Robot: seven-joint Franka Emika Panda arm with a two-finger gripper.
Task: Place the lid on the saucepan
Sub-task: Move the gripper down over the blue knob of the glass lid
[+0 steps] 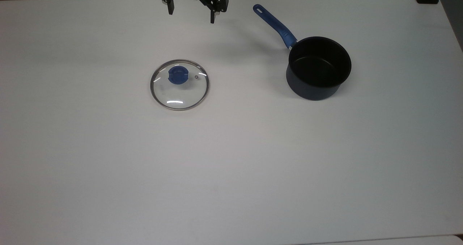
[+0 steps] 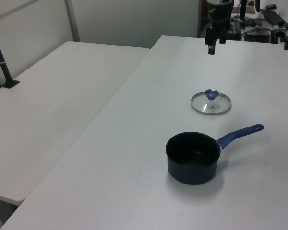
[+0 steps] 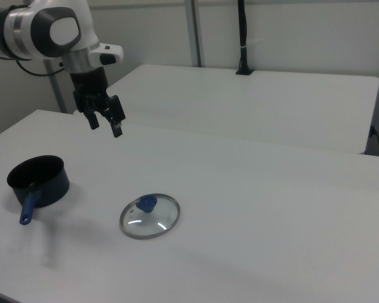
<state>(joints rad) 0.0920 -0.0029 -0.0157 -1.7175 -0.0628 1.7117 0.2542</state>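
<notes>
white table (image 1: 231, 172) | on it: lid (image 1: 179, 85), saucepan (image 1: 318, 68), well apart

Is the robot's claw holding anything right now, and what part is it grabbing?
Nothing. The gripper hangs open and empty above the table, while the lid lies flat, apart from the saucepan.
</notes>
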